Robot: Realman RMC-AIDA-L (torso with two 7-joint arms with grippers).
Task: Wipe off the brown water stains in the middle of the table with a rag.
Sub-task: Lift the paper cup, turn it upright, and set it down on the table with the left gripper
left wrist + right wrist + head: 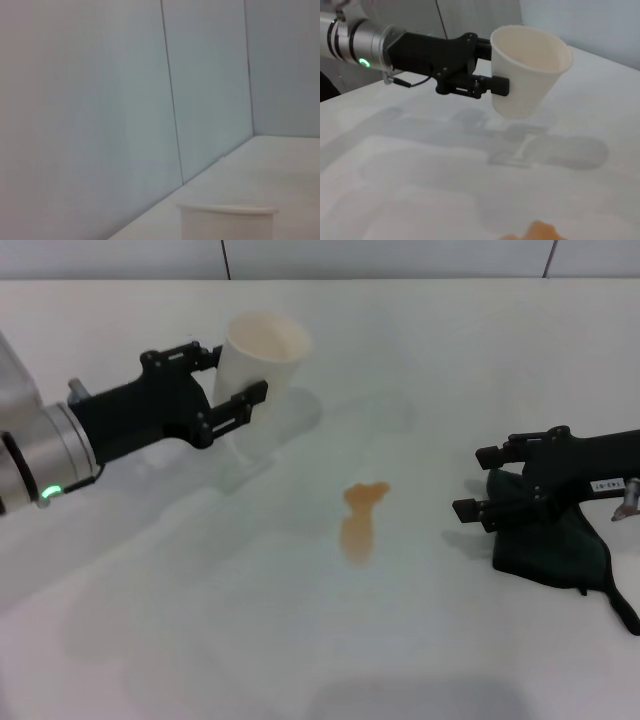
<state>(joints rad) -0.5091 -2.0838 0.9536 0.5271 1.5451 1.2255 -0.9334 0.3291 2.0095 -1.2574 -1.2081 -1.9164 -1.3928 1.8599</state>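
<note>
Meanwhile, a thin orange-brown liquid blotch (pixel 362 518) – the brown water stains – lies mid-way across the plain white table (pixel 200 640). Well to its right, the black right gripper (pixel 478 483) rests on a crumpled dark green rag (pixel 548 550); its fingers are parted. Left of the stain, the left gripper (pixel 232 380) clamps a white paper cup (pixel 258 362), held clear above the table.
</note>
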